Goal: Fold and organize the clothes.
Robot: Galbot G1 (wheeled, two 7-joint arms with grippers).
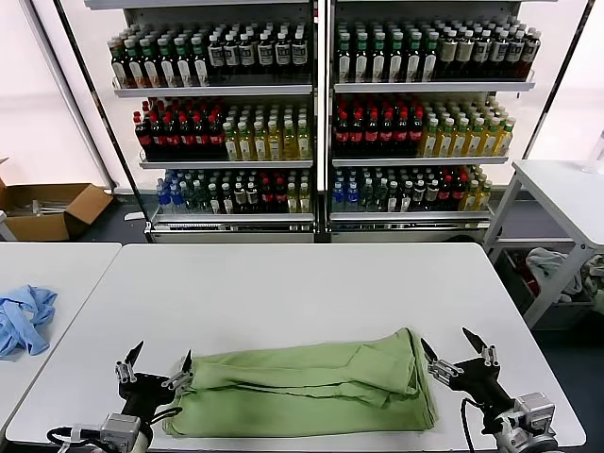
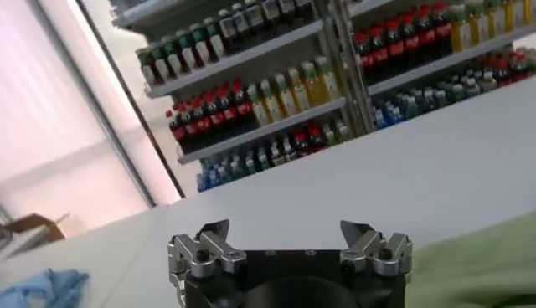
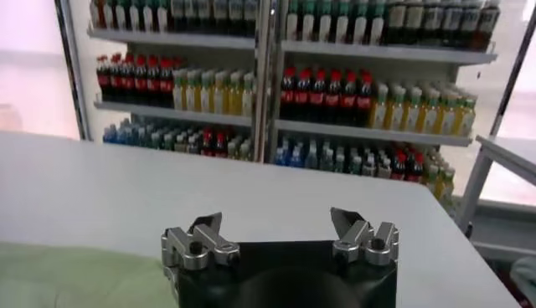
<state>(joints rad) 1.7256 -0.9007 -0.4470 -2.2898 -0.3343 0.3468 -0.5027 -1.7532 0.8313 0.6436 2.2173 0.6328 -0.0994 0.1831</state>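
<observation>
1. a crumpled light blue garment [image 1: 24, 319] lies at the far left on a separate bench [image 1: 66, 269], well apart from the work.
2. the left end effector [image 1: 159, 366] hovers well above the near left part of the main bench [image 1: 311, 283], fingers spread wide and holding nothing. in the head view its inner fingertip [image 1: 187, 360] is just beside the shirt's left edge; it is held higher than the cloth, not touching it. the left wrist view shows both fingers apart with only bench surface between them.
3. the light green polo shirt [image 1: 307, 387] lies folded into a long band across the near middle of the main bench, between the two end effectors, its right end bunched a little higher.
4. the right end effector [image 1: 451, 351] hovers just beside the shirt's right end, fingers also wide apart and empty. its inner fingertip [image 1: 427, 347] is held well higher than the cloth without touching.
5. behind the bench stand shelves of bottles [image 1: 321, 113].
</observation>
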